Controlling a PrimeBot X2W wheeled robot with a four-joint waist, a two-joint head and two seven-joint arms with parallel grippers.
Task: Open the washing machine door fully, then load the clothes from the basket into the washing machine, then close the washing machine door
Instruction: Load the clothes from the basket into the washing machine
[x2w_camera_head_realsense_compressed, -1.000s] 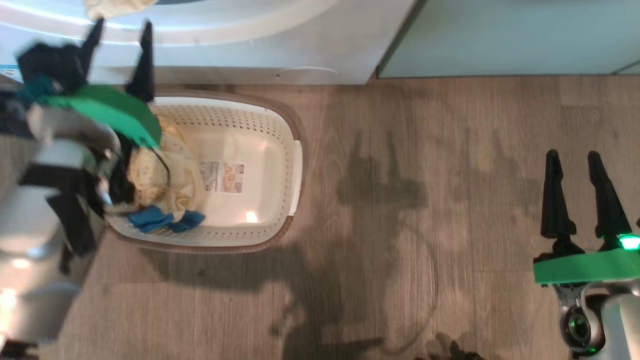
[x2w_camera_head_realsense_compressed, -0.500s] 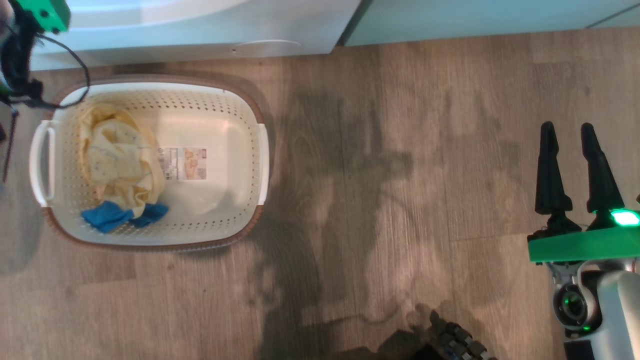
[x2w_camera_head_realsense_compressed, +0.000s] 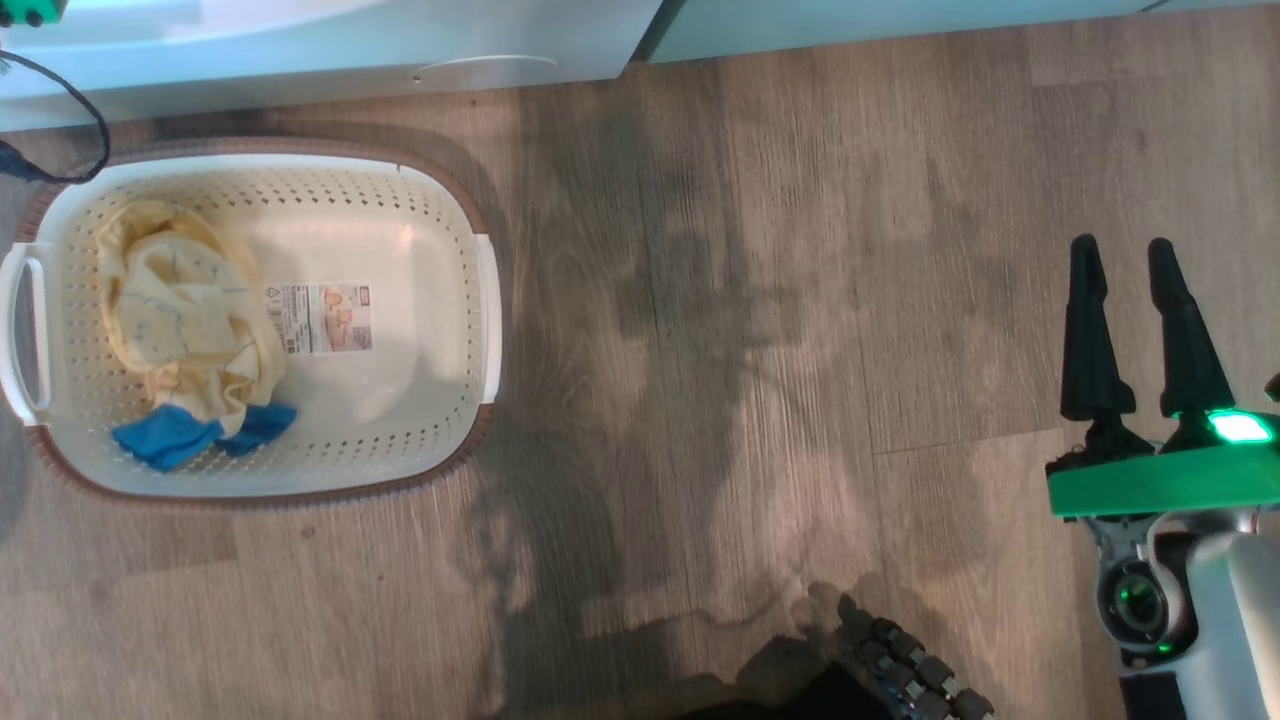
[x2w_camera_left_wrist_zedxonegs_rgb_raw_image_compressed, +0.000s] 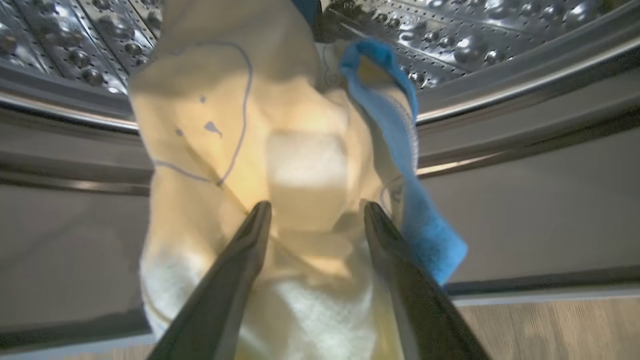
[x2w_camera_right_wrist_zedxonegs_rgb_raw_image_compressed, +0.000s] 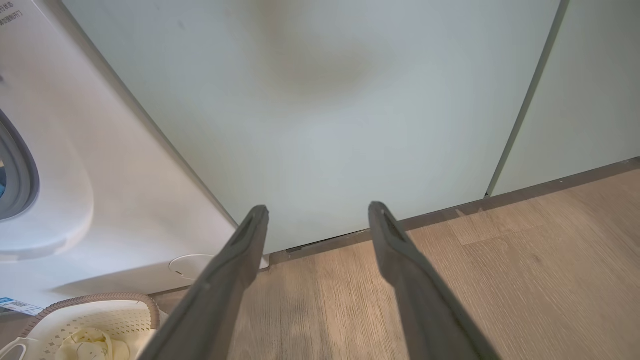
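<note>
- At the mouth of the big white front-loading washing machine, the left end effector points into the dimpled steel drum, its two long dark fingers spread wide.
- A soft pale yellow garment with a blue trim strip is draped over the grey rubber ring, part inside the drum and part hanging out over the lip. Its white label sits between the fingertips, but neither finger looks pressed into the cloth, so I judge it released, not held.
- Down on the wood-look floor, just in front of the machine, the small cream-white perforated plastic basket with a brown woven-look rim holds a second crumpled yellow garment with blue patches, bunched at its left end.
- The right end effector hangs over bare floor well apart from the basket, its fingers apart and holding nothing. Its own view faces a pale green cabinet front.
- The step in hand is loading. Since the drum is reachable, opening the door looks done.
- The next move calls for nudging the hanging cloth further past the ring so it neither slides out nor gets trapped.
- After that the left arm should back out and go down to the basket, pinching the last garment at a raised fold. Closing the door comes after that.
</note>
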